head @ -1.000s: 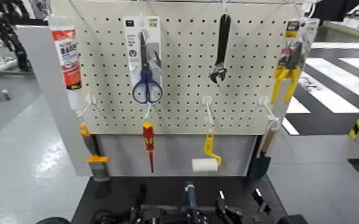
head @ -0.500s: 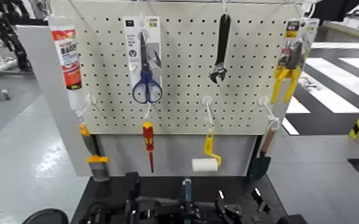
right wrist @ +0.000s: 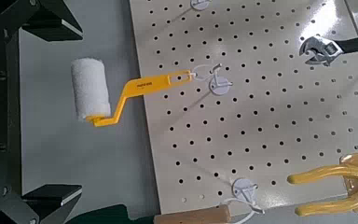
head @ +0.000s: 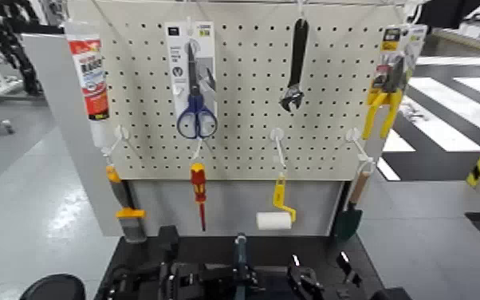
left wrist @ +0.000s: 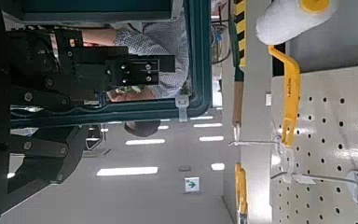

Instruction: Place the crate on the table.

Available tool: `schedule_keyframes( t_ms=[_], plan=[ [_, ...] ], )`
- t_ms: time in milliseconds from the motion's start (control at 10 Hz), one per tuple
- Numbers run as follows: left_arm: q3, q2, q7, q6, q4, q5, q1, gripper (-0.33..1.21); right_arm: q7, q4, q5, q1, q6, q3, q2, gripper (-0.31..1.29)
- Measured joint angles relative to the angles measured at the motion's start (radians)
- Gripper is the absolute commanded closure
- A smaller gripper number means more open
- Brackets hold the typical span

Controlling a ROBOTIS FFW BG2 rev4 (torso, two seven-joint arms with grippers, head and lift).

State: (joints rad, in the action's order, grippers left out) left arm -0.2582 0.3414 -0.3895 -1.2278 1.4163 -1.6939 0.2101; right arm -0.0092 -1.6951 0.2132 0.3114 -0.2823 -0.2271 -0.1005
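The crate point(head: 211, 279) shows only at the bottom edge of the head view, low over the black table point(head: 135, 249), with its thin blue upright bar point(head: 240, 254) standing in the middle. My left gripper point(head: 167, 267) is at the crate's left side and my right gripper point(head: 303, 281) at its right side. In the left wrist view a dark teal crate wall point(left wrist: 198, 56) runs past black gripper parts. In the right wrist view my right gripper point(right wrist: 67, 110) has its fingers point(right wrist: 48, 19) spread wide with nothing between them.
The cream pegboard point(head: 243, 96) behind the table holds scissors point(head: 195, 88), a wrench point(head: 295, 68), yellow pliers point(head: 383, 104), a red screwdriver point(head: 199, 191) and a paint roller point(head: 273, 219), which hangs low. A person's torso point(left wrist: 144, 42) shows far off in the left wrist view.
The blue bar and crate have shifted left and slightly up in the head view. My left gripper has risen and moved left with them.
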Motion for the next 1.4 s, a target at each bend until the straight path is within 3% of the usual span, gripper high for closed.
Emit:
schedule_keyframes(
  t_ms=[400,800,1400],
  plan=[
    [0.032,0.007,0.0,0.001,-0.014,0.023,0.014,1.18,0.0,0.001,0.0,0.0,0.0,-0.002,0.001,0.14],
    [0.001,0.021,-0.018,-0.01,-0.075,0.033,0.08,1.18,0.0,0.003,0.002,0.0,-0.002,-0.004,0.002,0.14],
    [-0.05,0.031,-0.178,-0.002,-0.187,0.145,0.173,1.18,0.0,0.01,0.008,-0.005,-0.013,-0.011,0.003,0.14]
  ],
)
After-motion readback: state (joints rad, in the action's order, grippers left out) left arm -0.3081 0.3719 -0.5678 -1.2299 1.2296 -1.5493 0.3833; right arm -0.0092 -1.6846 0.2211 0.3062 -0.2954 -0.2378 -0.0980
